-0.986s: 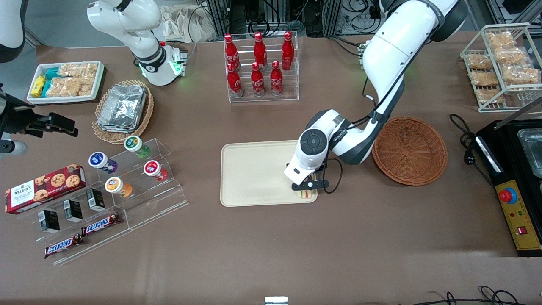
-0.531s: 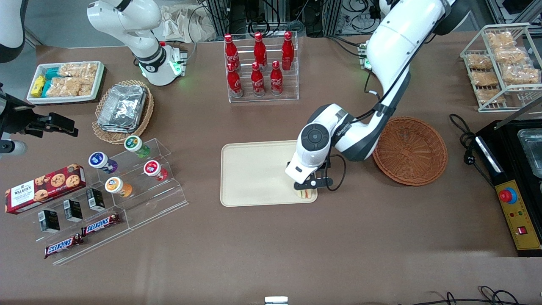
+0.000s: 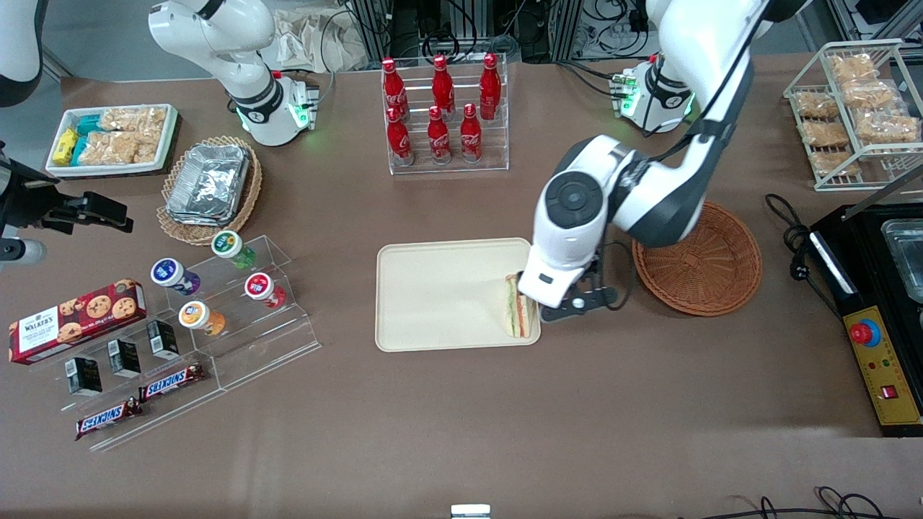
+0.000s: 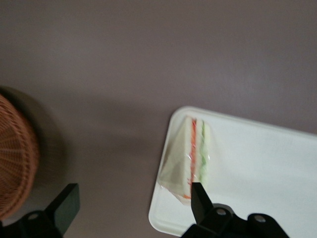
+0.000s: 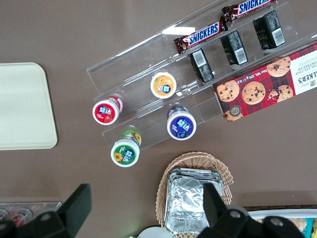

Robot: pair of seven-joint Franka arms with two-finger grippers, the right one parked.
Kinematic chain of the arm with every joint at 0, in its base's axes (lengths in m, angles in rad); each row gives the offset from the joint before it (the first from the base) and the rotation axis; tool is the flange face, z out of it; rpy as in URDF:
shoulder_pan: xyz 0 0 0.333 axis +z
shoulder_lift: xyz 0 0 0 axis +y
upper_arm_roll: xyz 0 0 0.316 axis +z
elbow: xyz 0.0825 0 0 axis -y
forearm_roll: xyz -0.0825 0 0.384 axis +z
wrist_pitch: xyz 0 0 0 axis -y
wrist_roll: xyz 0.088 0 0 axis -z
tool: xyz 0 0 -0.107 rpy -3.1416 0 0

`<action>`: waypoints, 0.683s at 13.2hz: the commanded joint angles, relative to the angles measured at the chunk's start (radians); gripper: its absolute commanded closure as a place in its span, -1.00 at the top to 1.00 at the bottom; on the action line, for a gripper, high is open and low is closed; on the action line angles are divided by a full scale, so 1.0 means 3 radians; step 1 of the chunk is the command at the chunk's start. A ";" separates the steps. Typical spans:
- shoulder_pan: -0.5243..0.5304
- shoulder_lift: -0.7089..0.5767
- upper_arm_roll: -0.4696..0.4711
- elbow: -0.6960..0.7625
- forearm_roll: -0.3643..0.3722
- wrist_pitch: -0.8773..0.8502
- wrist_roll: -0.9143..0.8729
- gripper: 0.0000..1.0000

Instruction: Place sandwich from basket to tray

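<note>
Your sandwich point(image 3: 518, 308) lies on the tray point(image 3: 440, 295), tucked into the tray's corner nearest the basket point(image 3: 703, 263) and close to the rim on the front-camera side. In the left wrist view you see the sandwich point(image 4: 190, 153) resting on its edge in its clear wrapper, with the orange-red and green filling stripes showing, right at the rounded corner of the tray point(image 4: 267, 168).

Your gripper point(image 4: 133, 206) hangs above the sandwich with nothing in it. The fingers point(image 4: 198, 198) are spread wide apart, one over the bare desk point(image 4: 124, 64) near the basket point(image 4: 15, 158), the other over the sandwich's tip. In the front view the gripper point(image 3: 570, 303) sits just past the tray's edge, between tray and basket, with the wrist housing covering part of that tray corner.

The basket rests on the desk point(image 3: 505, 418) beside the tray, toward the working arm's end, and what you can see of its inside holds nothing; the arm hides part of it.
</note>
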 commanded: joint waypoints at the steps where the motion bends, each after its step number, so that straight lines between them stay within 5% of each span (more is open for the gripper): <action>1: -0.0009 -0.0351 0.0289 -0.0025 -0.0003 -0.0216 -0.0027 1.00; 5: 0.0001 -0.0627 0.0596 -0.0081 0.0002 -0.0370 0.0095 1.00; 9: 0.0214 -0.1051 0.1093 -0.0402 -0.0385 -0.0340 0.1509 1.00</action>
